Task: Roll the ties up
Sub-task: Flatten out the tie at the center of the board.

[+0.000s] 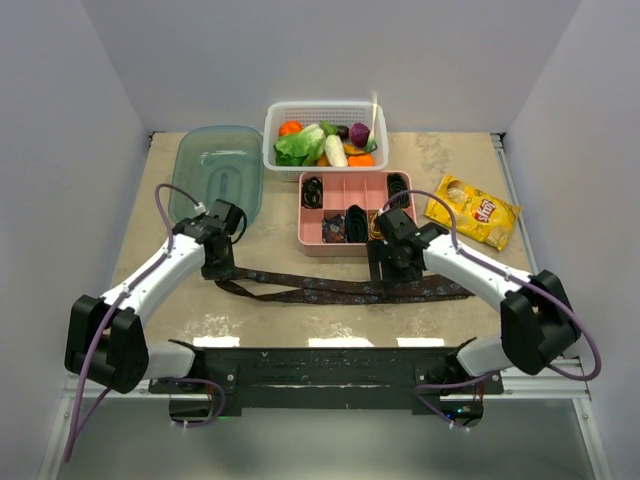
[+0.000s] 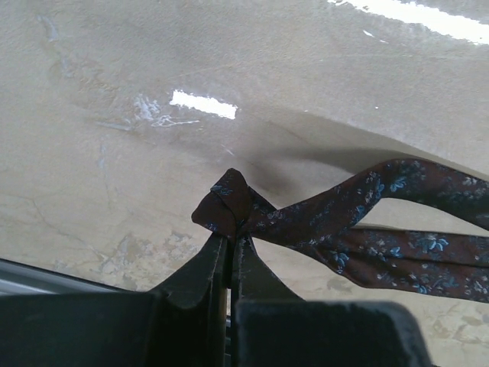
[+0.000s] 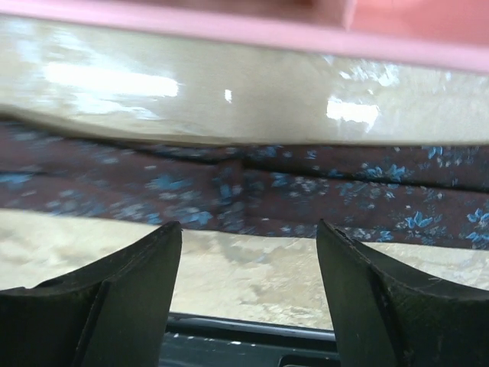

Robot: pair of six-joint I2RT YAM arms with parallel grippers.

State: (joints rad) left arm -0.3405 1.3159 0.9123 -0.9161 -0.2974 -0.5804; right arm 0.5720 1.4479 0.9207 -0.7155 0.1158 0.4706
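A dark maroon tie (image 1: 340,288) with small blue flowers lies doubled lengthwise across the table in front of the arms. My left gripper (image 1: 221,272) is shut on the tie's folded left end (image 2: 229,208), the fabric bunched at the fingertips. From that pinch two strands of the tie (image 2: 397,229) run off to the right. My right gripper (image 1: 388,270) stands open just above the tie (image 3: 306,195), which lies flat beyond its spread fingertips (image 3: 164,237) with nothing between them. Several rolled ties (image 1: 355,222) sit in the pink tray.
A pink compartment tray (image 1: 385,188) stands right behind the right gripper, its edge (image 3: 229,27) close in the right wrist view. A teal lid (image 1: 215,175), a white basket of vegetables (image 1: 325,140) and a yellow chip bag (image 1: 472,210) lie farther back.
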